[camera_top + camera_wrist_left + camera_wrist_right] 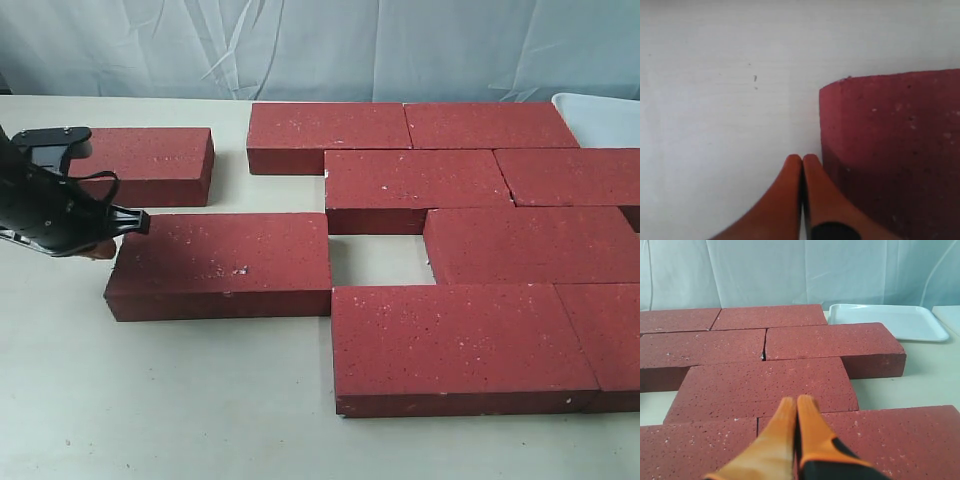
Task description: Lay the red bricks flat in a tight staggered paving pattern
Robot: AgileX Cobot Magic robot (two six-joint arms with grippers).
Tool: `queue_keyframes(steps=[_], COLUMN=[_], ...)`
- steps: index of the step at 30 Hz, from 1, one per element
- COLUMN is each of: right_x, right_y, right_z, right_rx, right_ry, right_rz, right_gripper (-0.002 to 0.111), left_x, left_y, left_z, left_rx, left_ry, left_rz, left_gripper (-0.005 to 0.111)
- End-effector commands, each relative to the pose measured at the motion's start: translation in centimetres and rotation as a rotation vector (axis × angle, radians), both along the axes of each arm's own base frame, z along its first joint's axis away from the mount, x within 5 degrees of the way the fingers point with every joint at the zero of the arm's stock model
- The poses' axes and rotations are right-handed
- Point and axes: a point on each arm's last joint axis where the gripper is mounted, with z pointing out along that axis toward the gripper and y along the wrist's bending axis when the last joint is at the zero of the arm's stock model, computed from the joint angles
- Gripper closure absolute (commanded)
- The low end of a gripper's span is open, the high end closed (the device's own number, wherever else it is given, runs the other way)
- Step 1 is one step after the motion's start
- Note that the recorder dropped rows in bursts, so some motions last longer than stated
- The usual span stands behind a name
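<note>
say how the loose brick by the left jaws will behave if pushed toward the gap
The brick lies flat and broad, so it will probably slide rather than tip or roll. Its rough matte face suggests drag on the table, likely needing a firm push. It looks solid, so probably stiff and heavy.

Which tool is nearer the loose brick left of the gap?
Left. The left tool is shut, right beside the loose brick's end; the right tool is over the paved bricks.
</note>
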Motion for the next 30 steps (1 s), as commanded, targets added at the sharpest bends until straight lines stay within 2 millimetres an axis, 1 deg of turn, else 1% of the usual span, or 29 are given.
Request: queue_keyframes(steps=[1,9,14,20,26,30], right_x=[0.0,0.0,0.0,0.0,0.0,0.0], right_y=[0.0,0.0,0.0,0.0,0.0,0.0], right_z=[0.0,0.0,0.0,0.0,0.0,0.0], right_rx=[-0.004,-0.004,-0.004,-0.004,-0.004,-0.004], right_ry=[-0.01,-0.01,-0.01,-0.01,-0.01,-0.01], right_rz=[0.002,0.002,0.002,0.002,0.002,0.002], right_gripper=[0.109,0.109,0.109,0.109,0.109,0.109], left_x=[0.0,-0.4,-0.5,-0.5,-0.6,-0.7], left_y=[-0.5,-3.4,-4.5,-4.4,-4.1,-3.6], left_z=[-0.1,0.1,0.2,0.1,0.0,-0.1], left_rx=[-0.026,-0.027,-0.059,-0.041,0.026,0.08], left_ry=[-0.009,-0.042,-0.048,-0.052,-0.054,-0.036], left_rz=[-0.014,-0.097,-0.086,-0.106,-0.177,-0.185], left_gripper=[0.107,0.107,0.107,0.107,0.107,0.107])
